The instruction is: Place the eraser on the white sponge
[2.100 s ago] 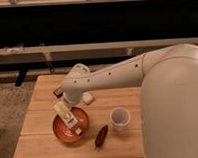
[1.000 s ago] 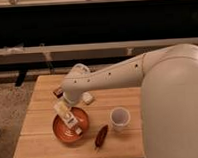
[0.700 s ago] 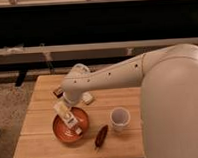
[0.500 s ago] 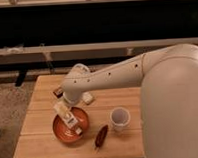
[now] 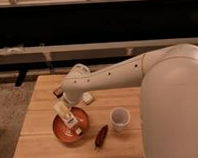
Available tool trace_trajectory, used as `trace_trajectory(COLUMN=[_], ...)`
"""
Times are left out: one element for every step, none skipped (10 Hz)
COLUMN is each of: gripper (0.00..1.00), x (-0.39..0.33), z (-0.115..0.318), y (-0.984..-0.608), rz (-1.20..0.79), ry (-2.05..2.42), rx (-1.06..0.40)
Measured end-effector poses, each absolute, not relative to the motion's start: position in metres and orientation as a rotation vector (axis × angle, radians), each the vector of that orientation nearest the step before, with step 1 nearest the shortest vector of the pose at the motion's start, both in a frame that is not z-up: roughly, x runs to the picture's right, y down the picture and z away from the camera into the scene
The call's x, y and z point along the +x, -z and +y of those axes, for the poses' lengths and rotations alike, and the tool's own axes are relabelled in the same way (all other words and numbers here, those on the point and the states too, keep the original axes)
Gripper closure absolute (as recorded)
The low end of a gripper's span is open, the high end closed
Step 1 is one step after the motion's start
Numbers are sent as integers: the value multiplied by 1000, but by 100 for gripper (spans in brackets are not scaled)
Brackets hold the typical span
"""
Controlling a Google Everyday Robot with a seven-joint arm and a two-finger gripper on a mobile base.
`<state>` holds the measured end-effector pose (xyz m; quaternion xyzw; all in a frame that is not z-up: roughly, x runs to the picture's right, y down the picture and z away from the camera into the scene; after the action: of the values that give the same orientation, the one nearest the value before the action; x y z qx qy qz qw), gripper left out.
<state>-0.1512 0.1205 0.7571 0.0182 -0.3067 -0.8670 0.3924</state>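
Eraser [image 5: 57, 90] lies at the far left of the table [image 5: 41, 146], just left of the arm's wrist — not yet lifted. White sponge [image 5: 87, 98] sits just right of the wrist, nothing on it. Your gripper [image 5: 69, 98] hangs well above the table between the two, jaws wide, holding nothing. Nothing has moved over the last seconds — you're paused before the grasp, and the whole task is still ahead.
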Motion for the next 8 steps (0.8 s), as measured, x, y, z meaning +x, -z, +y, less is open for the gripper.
trace_trajectory(gripper=[20, 20, 20, 20, 20, 20, 20, 20], x=[-151, -155, -161, -166, -171, -177, -181, -177], z=[114, 101, 88, 73, 53, 40, 30, 17], y=[-757, -756, -755, -758, -768, -776, -782, -793], rz=[-763, -746, -734, -722, -708, -705, -710, -705], ry=[2214, 2238, 2254, 2270, 2290, 2316, 2335, 2364], rx=[43, 40, 42, 34, 27, 33, 40, 37])
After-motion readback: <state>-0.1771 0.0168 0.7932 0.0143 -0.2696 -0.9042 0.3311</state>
